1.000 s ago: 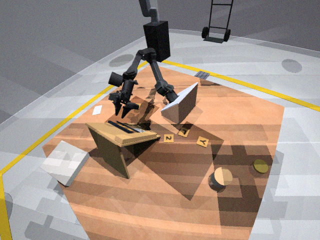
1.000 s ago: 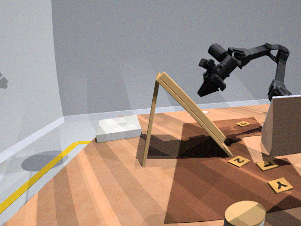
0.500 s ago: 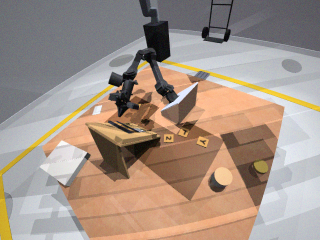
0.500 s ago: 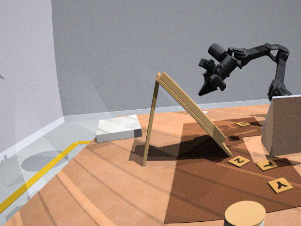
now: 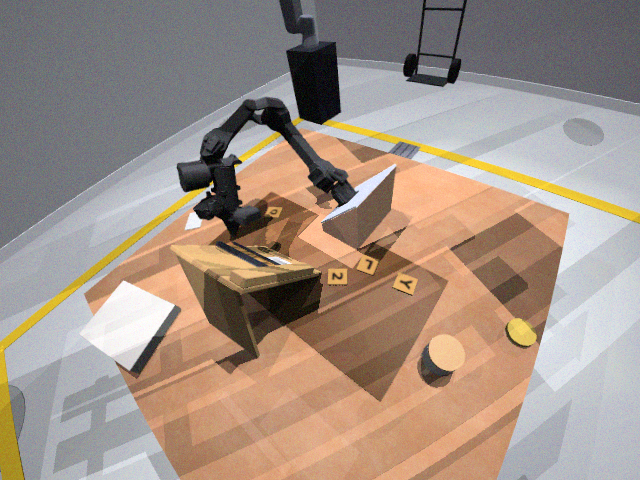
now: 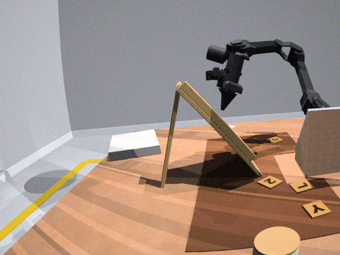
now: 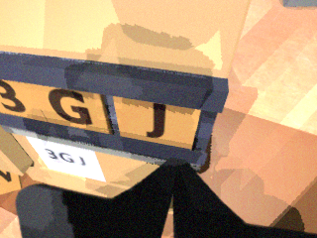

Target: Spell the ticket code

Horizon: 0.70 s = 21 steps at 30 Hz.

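Observation:
A sloped wooden board (image 5: 206, 255) (image 6: 214, 115) carries a dark letter rail (image 5: 248, 254) (image 7: 149, 79). In the wrist view the rail holds three tiles reading 3 (image 7: 12, 99), G (image 7: 71, 106), J (image 7: 156, 121) from left to right. The white ticket (image 7: 66, 158) (image 5: 276, 259) below the rail reads 3GJ. My gripper (image 5: 233, 225) (image 6: 223, 108) (image 7: 175, 169) is shut and empty. It hangs in the air just off the rail's end by the J tile and touches nothing.
Loose tiles lie on the counter: an O or 0 (image 5: 273, 211) (image 6: 274, 139), a 2 (image 5: 337, 276) (image 6: 269, 181), an L (image 5: 367, 265) (image 6: 301, 186) and a Y (image 5: 405, 283) (image 6: 316, 209). Also here are a white wedge block (image 5: 361, 206) (image 6: 321, 142), a white flat box (image 5: 129, 322) (image 6: 133, 144), a cylinder (image 5: 443, 355) (image 6: 275, 241) and a yellow disc (image 5: 521, 331).

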{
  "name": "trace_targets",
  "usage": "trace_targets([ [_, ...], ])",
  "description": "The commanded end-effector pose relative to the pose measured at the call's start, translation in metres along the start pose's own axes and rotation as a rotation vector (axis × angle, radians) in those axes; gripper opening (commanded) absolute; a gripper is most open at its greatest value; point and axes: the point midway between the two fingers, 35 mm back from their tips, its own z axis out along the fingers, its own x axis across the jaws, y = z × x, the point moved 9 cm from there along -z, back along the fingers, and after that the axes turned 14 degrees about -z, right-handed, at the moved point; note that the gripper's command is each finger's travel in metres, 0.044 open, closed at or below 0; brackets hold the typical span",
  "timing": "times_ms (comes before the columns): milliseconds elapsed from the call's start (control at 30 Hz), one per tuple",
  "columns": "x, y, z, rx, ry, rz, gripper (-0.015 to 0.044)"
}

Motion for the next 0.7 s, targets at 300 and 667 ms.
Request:
trace_targets([
  [300,-0.016,0.024,-0.002,0.209,-0.009,-0.004,0.0000],
  [667,-0.013,0.026,0.005,0.209,-0.009,-0.004,0.0000],
])
